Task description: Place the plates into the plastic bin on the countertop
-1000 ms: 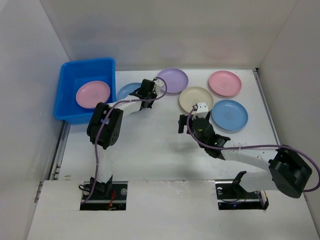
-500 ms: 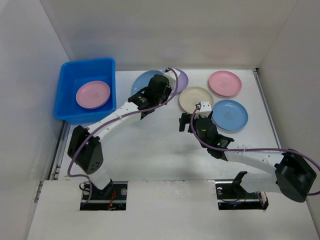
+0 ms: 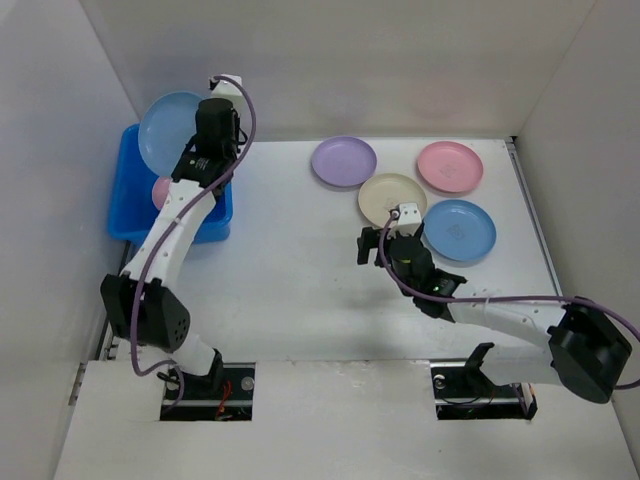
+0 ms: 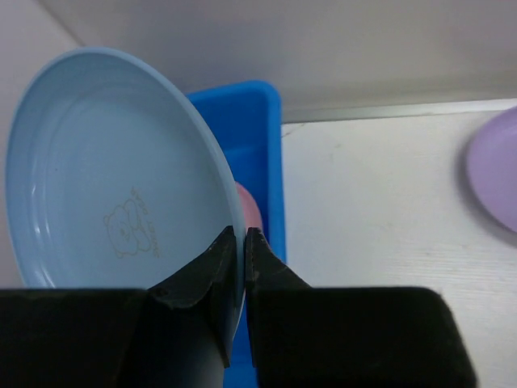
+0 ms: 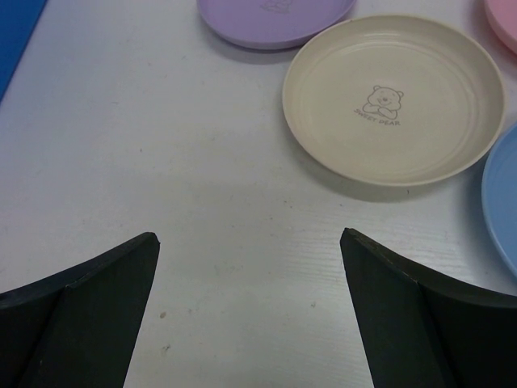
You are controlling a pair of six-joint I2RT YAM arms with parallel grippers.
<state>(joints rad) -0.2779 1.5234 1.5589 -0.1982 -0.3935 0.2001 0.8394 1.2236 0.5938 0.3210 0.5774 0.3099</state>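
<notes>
Carrying one plate to the bin; notes at this instant.

Left gripper point(image 4: 242, 242): jaws pressed together on the rim of the light blue plate point(image 4: 113, 178), pinching it at a single edge point. The plate hangs on edge, tilted, its hollow face turned to the wrist camera. Judgement: an edge pinch is about the only purchase a shallow plate gives two thin fingers, hence the near-vertical carry.

Position: in the top view the plate sits over the far part of the plastic bin point(image 3: 128, 205), above its rim and not touching it. A pink plate point(image 3: 160, 190) lies flat inside, mostly hidden under the arm. Judgement: the held plate is still high above the drop point. Tipping it toward flat before release should stop it bouncing or leaning on the wall.

Right gripper point(image 5: 249, 236): fingers spread wide, nothing between them, low over the countertop point(image 3: 300, 290) just short of the cream plate point(image 5: 392, 101). Judgement: staged to take that plate next, well apart from the left arm.

Outside the bin, on the countertop: purple plate point(image 3: 344, 161), cream plate, second pink plate point(image 3: 450, 166), darker blue plate point(image 3: 459, 230). They are close-packed; whether the rims touch I cannot tell.

Progress estimate: one binned, one in hand, four to go.
</notes>
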